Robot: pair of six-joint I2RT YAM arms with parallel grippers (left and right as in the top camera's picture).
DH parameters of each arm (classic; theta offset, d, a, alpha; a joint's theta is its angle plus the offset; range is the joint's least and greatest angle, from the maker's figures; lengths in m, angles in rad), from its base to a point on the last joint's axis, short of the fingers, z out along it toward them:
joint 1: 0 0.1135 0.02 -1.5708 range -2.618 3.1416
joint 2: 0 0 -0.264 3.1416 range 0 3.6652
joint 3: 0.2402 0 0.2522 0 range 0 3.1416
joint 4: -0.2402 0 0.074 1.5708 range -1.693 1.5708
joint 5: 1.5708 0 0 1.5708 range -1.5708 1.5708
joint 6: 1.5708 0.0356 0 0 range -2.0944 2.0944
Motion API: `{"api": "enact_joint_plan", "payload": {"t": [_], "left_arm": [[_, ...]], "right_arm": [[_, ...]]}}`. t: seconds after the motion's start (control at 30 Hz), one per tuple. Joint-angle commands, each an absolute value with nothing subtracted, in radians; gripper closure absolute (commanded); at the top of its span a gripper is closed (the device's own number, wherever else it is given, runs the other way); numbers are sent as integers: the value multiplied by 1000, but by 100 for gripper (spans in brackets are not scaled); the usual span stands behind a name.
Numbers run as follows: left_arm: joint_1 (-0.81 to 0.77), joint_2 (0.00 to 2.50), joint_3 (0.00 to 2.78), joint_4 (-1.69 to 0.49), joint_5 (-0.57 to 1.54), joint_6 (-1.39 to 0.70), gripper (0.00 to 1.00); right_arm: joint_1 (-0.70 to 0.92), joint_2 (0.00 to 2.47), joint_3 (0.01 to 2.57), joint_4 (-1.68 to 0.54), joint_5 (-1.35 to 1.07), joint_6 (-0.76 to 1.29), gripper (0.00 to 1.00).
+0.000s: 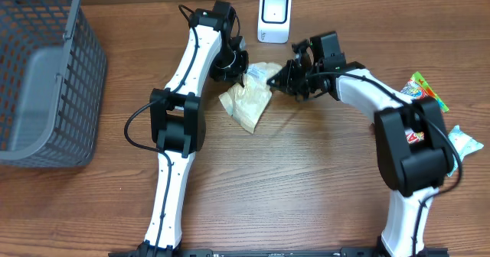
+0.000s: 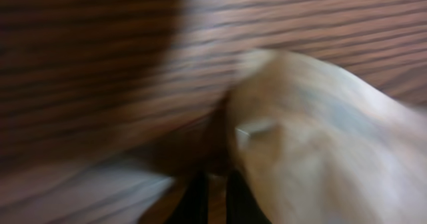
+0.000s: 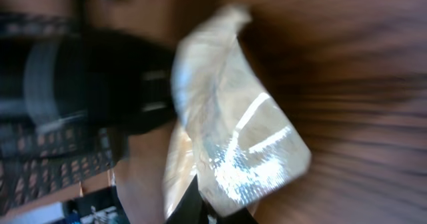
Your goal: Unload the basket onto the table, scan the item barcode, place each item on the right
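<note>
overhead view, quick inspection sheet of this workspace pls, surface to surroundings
surface: wooden table, brown grain
job's things: tan packet between the two arms; white scanner standing behind it
clutter: grey basket at the left; colourful packets at the right edge
grippers: left gripper shut at the tan packet's edge, hold unclear; right gripper shut on the tan packet
cables: black cable loops hanging beside both arms
surroundings: nothing seen

Wrist views blur the pouch (image 2: pixel 320 137) — basket (image 1: pixel 84 81) cropped left.
</note>
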State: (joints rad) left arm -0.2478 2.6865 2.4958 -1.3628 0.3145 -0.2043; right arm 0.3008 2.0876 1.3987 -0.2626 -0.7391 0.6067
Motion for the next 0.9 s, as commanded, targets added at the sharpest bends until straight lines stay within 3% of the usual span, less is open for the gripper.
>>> {"api": "enact_joint_plan", "payload": {"t": [0.0,0.03,0.1,0.17,0.37,0.6,0.87], "left_arm": [[-300,2695,2454,-1327,422,-205,96],[-309,2695,2454,-1320,439,-206,96],[-326,2695,2454,-1306,453,-207,96],[-335,2695,2454,-1302,472,-207,96],[-329,2695,2454,-1323,509,-205,96],[-287,2695,2455,-1367,291,-204,96],[-157,2685,2655,-1580,229,-179,96]], "right_arm": [[362,1910,1407,-247,-762,548,95],[373,1891,1407,-248,-756,545,89],[398,1855,1407,-249,-750,545,58],[411,1841,1407,-249,-749,545,48],[403,1835,1408,-306,-723,549,44],[317,1815,1409,-590,-618,583,43],[258,1862,1378,-780,-582,462,10]]}}
